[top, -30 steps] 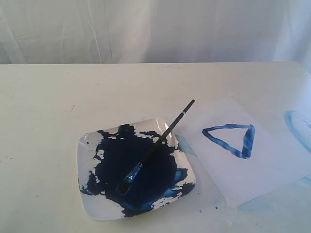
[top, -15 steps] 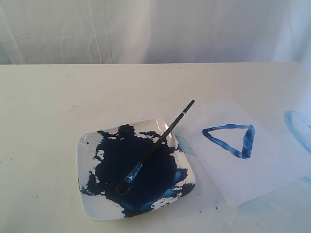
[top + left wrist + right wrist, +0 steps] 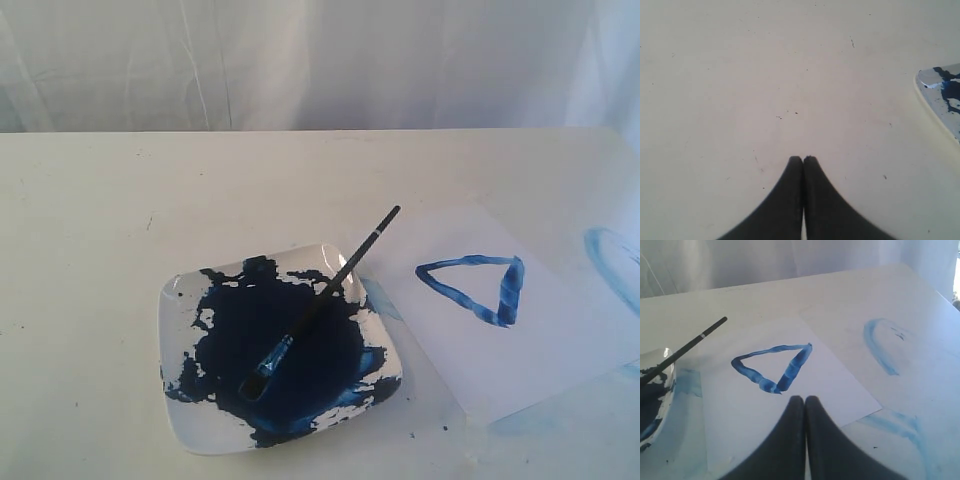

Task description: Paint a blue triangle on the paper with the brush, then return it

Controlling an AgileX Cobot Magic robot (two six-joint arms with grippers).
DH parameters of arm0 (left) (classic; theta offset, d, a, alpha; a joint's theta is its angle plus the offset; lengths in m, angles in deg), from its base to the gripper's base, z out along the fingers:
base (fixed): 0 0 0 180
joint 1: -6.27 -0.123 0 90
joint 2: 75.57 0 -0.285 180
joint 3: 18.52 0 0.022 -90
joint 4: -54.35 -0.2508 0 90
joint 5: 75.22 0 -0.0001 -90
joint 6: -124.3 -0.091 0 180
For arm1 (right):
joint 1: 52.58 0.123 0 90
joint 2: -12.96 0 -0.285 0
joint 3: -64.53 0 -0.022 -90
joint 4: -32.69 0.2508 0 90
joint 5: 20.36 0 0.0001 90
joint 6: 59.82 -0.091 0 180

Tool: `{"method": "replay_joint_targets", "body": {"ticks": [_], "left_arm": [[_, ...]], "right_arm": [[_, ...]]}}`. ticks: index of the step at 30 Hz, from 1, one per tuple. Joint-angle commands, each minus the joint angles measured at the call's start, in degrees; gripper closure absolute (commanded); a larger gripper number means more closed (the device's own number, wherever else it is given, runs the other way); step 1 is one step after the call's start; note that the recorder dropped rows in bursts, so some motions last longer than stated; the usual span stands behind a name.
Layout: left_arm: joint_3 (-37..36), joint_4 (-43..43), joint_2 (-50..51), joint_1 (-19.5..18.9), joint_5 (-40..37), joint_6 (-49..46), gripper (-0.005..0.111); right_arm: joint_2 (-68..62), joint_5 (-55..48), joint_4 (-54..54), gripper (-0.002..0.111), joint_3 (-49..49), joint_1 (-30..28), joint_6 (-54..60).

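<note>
Brush [image 3: 320,300] leans on the plate [image 3: 178,300] rim, keeping wet bristles off the table [image 3: 100,200]; blue triangle [image 3: 510,290] done; both jaws together, empty

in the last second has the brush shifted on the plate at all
No. The brush lies as before, bristles in the paint on the plate, handle tip pointing off the rim near the paper corner.

Thin matt white paper [image 3: 540,350], streaky blue triangle [image 3: 455,296] brushed on. Glossy white plate [image 3: 172,300] under dark, wet-looking paint [image 3: 290,350]. Smooth black brush [image 3: 340,275] with silvery band [image 3: 375,233]. Matt cream bench [image 3: 100,220], lightly specked. Pale cloth backdrop [image 3: 300,60].
</note>
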Motion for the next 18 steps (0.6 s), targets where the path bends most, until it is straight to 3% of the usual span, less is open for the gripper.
{"method": "replay_joint_targets", "body": {"ticks": [1, 12, 18], "left_arm": [[-0.3, -0.1, -0.2, -0.2, 0.1, 0.3, 0.107], [-0.3, -0.1, -0.2, -0.2, 0.1, 0.3, 0.107], [-0.3, -0.1, -0.2, -0.2, 0.1, 0.3, 0.107]], "right_arm": [[0.3, -0.3, -1.6, 0.108, -0.1, -0.5, 1.1], [0.3, 1.6, -10.1, 0.108, -0.1, -0.5, 1.1], [0.3, 1.7, -8.9, 0.108, -0.1, -0.5, 1.1]]}}
